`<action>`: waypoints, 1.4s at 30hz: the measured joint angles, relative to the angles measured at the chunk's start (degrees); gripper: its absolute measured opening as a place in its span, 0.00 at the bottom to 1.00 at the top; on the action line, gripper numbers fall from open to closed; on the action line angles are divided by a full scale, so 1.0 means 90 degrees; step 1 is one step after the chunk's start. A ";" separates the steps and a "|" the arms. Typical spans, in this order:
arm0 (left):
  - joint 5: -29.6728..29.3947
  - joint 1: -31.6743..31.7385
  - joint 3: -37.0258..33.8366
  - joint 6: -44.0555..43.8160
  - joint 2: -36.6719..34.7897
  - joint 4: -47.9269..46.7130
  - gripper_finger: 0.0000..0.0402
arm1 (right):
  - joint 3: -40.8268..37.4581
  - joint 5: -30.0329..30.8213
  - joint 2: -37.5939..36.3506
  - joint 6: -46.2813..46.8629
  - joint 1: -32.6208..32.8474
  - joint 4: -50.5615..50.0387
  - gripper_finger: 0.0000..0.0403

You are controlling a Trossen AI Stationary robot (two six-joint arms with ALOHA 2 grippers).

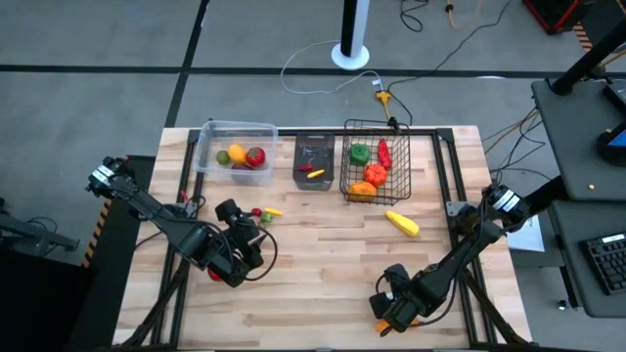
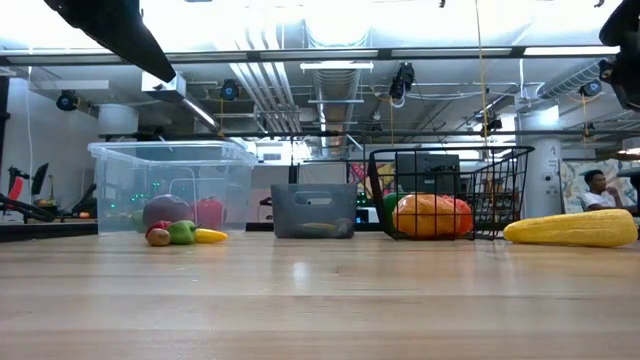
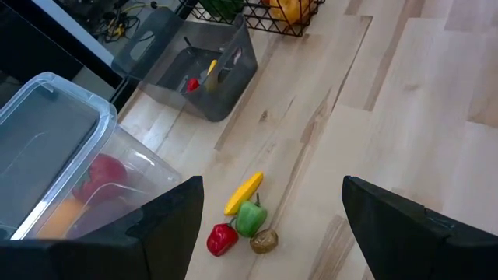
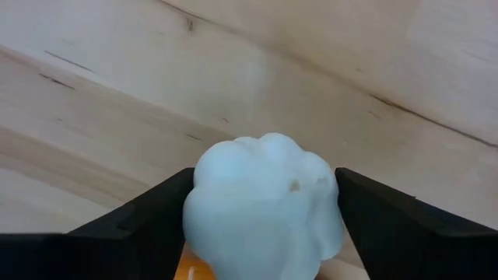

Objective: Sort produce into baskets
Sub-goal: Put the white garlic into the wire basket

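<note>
Sorting stands well past half by this count. Baskets, three, in a row at the far edge: clear tub point(image 1: 235, 149) far left, holding four pieces (green, yellow-orange, red, purple); wire-mesh basket point(image 1: 376, 161) far right, holding about four (green, red, orange, a yellow-orange one); dark bin point(image 1: 314, 161) between them, holding two small ones, yellow and red. Loose produce left: corn cob point(image 1: 402, 223), one, right of centre; a cluster of four small pieces point(image 3: 243, 218) left of centre; white garlic point(image 4: 264, 205), one, near right. Right gripper point(image 1: 395, 301), near right, fingers either side of the garlic; grip not confirmed. Left gripper point(image 1: 235, 246), fingers spread, empty, beside the cluster.
</note>
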 joint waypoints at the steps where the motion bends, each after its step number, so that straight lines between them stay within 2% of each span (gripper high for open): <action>1: 0.0000 0.0000 0.0000 0.0000 0.0000 0.0000 0.71 | 0.0007 0.0043 0.0000 0.0001 0.0000 -0.0002 0.72; 6: 0.0000 0.0002 0.0000 0.0000 0.0000 0.0012 0.71 | 0.0087 0.0130 0.0000 -0.0058 -0.0001 -0.0011 0.68; 13: -0.0062 -0.0001 -0.0002 0.0000 0.0000 0.0024 0.71 | 0.0232 0.0512 -0.0002 -0.0281 -0.0016 -0.0032 0.67; 20: -0.0168 0.0001 -0.0002 0.0019 0.0000 0.0163 0.71 | 0.0431 0.1363 -0.0034 -0.1004 -0.0265 -0.0041 0.67; 27: -0.0168 0.0001 -0.0002 0.0148 0.0000 0.0564 0.71 | 0.0744 0.2351 -0.0036 -0.2717 -0.0973 -0.0015 0.68; 32: -0.0161 -0.0010 -0.0002 0.0154 0.0000 0.0721 0.71 | 0.1295 0.2644 -0.0063 -0.4447 -0.1591 -0.0021 0.68; 42: 0.0060 -0.0150 -0.0002 -0.0528 0.0000 0.0763 0.71 | 0.2584 0.2788 -0.0442 -0.7731 -0.2777 -0.0086 0.68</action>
